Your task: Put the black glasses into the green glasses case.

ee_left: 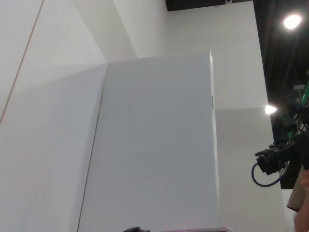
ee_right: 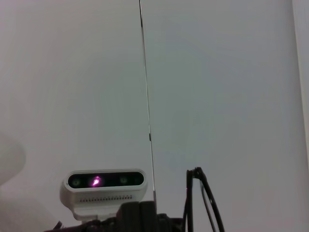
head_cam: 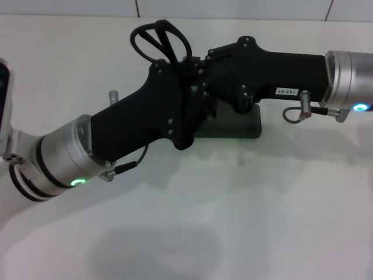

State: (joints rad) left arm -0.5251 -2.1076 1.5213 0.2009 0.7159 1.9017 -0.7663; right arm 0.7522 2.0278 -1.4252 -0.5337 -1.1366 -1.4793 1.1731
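The black glasses (head_cam: 159,39) are raised off the table, sticking up behind the spot where both arms meet; their thin frame (ee_right: 199,203) also shows in the right wrist view. My left gripper (head_cam: 166,71) comes in from the lower left and my right gripper (head_cam: 199,63) from the right, both right at the glasses' lower end. Which of them holds the glasses is hidden by the black gripper bodies. The green glasses case (head_cam: 245,126) lies on the table beneath the right gripper, mostly covered by it.
A white table (head_cam: 233,210) spreads out in front of the arms, with a white wall (head_cam: 233,9) along its far edge. The left arm's white wrist camera (ee_right: 104,183) faces the right wrist view.
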